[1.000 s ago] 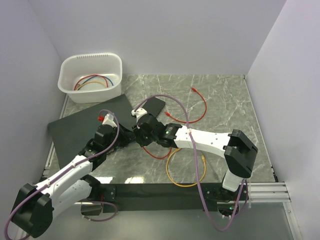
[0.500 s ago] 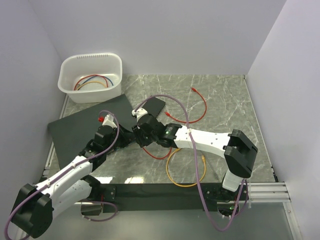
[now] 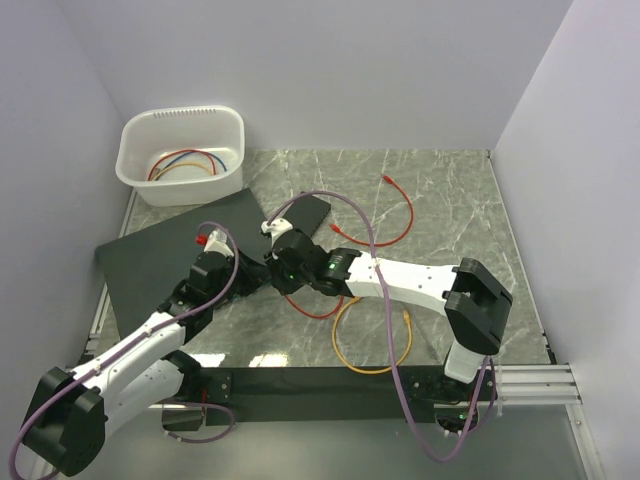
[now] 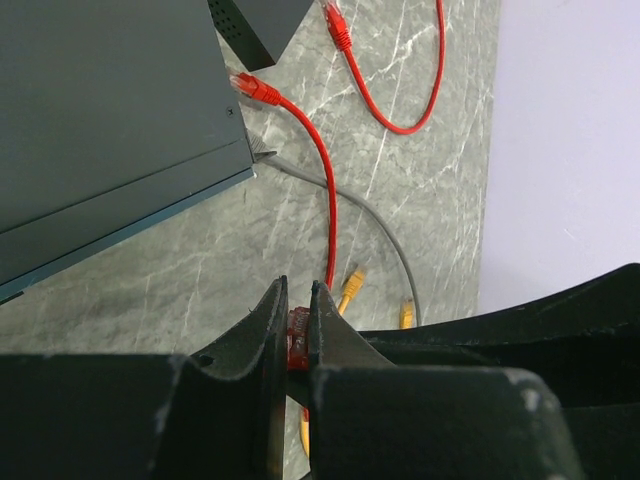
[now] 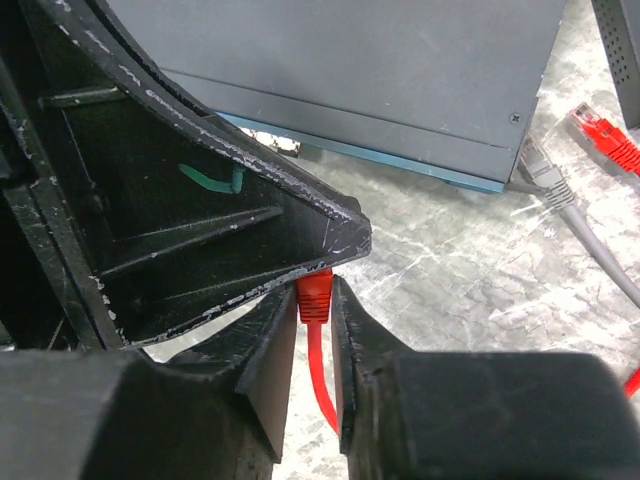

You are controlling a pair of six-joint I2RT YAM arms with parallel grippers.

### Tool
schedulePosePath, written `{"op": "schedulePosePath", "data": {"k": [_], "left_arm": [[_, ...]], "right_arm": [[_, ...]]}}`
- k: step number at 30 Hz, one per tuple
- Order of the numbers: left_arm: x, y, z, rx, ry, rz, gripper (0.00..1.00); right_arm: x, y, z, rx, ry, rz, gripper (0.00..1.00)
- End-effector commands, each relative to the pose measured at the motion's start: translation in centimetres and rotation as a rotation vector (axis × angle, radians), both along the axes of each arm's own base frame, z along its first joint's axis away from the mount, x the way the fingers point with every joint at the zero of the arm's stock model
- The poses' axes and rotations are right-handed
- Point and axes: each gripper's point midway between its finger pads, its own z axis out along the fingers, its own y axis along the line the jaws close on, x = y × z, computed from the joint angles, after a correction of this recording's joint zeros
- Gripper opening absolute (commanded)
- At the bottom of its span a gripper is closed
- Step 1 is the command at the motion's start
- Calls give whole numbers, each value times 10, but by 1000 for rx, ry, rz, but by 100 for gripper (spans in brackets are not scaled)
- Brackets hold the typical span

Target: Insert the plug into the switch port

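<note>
The plug (image 4: pixel 297 338) is a small red connector pinched in my shut left gripper (image 4: pixel 297 292). Its thin red cable (image 4: pixel 331 210) runs up past the switch's corner. My right gripper (image 5: pixel 315 285) faces the left one and is closed on the same plug's red boot (image 5: pixel 315 300), with the cable hanging down between its fingers. In the top view both grippers (image 3: pixel 250 270) (image 3: pixel 275 265) meet just off the near right edge of the black switch (image 3: pixel 170 255). The switch's teal front face (image 5: pixel 400 152) shows above the jaws. Its ports are not clearly visible.
A small black box (image 3: pixel 305 212) lies beyond the switch's corner, with a second red plug (image 5: pixel 603 132) and a grey plug (image 5: pixel 540 165) beside it. A yellow cable (image 3: pixel 370 345) loops on the table under the right arm. A white bin (image 3: pixel 180 155) holding cables stands at back left.
The right gripper's fingers have come together on the plug's boot, and the right arm has edged slightly left. The left gripper has stayed shut and still.
</note>
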Motion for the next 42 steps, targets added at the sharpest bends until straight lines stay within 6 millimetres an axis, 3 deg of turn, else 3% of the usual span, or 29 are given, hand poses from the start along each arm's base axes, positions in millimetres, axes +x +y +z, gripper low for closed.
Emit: {"op": "schedulePosePath", "data": {"k": [1,6,8,12,13,16,21,29,36,42], "left_arm": [[2,-1,10,-16,-46,2,0],[3,0,11,-15,-51,6,0],[2,0,8,1,-46,-2,5],[10,13,7,88,-44,50,26],[9,15,4,105,-33,49,36],[17,24,5,150,-54,90,47],[30,41,-6,198,-38,123,53],[55,79,-19,254,-51,210,52],[63,89,-28,234,-66,209,52],[60,98,-36,222,-65,235,73]], "right_arm": [[8,2,0,-11,-17,-19,25],[6,0,-4,-13,-14,-19,11],[6,-1,-5,-13,-16,-19,7],[4,-9,-19,-40,-7,-28,4],[5,-10,-21,-44,-7,-33,4],[5,-15,-31,-67,1,-43,3],[7,-20,-47,-97,22,-57,0],[11,-11,-74,-140,57,-55,0],[17,7,-88,-149,82,-41,0],[27,14,-91,-156,71,-60,0]]}}
